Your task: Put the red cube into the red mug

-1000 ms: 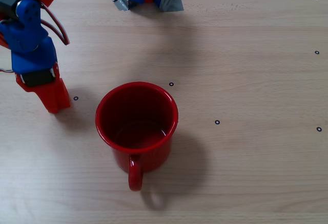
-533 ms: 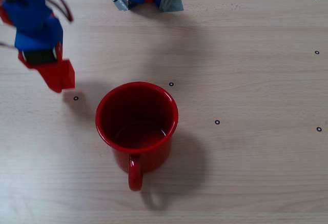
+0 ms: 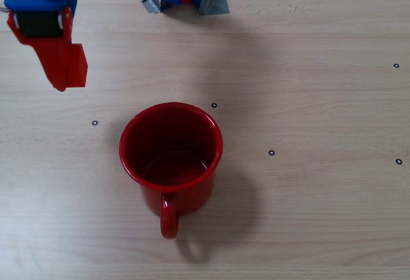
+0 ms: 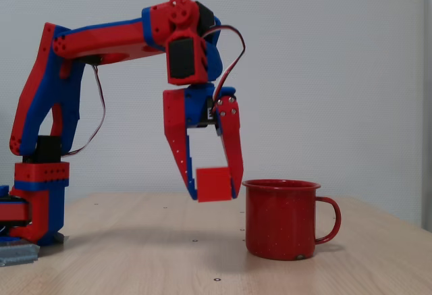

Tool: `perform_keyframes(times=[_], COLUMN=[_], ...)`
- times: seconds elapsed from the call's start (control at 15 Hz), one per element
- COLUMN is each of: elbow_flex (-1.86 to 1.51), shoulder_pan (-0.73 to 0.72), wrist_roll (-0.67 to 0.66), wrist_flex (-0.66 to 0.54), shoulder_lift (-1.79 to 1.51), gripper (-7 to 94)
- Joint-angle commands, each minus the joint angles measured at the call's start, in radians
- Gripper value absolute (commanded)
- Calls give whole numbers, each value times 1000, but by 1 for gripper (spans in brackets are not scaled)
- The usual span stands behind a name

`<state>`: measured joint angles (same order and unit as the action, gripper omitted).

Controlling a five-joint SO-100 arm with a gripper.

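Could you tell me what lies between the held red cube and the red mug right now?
Nothing. In a fixed view, only bare table separates the red cube from the red mug; from the side, the gripper holds it in open air beside the rim.

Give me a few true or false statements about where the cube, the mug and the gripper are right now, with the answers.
1. The gripper holds the red cube above the table. True.
2. The red cube already lies inside the red mug. False: the top-down fixed view shows the red mug holding no cube; the cube is still between the fingers, outside the rim.
3. The mug stands upright. True.
4. In the side fixed view the mug's handle points toward the arm. False: it sticks out on the right, away from the arm.
5. The gripper hangs directly over the mug's opening. False: in the top-down fixed view the gripper sits up and left of the mug.
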<state>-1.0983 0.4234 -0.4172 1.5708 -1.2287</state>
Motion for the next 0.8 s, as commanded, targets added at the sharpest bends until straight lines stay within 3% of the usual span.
perform_keyframes(times=[0.0, 0.33, 0.73], elbow_flex=[114, 183, 189], shoulder_pan=[5, -15, -175], wrist_roll=[12, 44, 186], wrist_flex=[54, 120, 138], shoulder_lift=[-164, -218, -318], gripper=[0, 0, 0])
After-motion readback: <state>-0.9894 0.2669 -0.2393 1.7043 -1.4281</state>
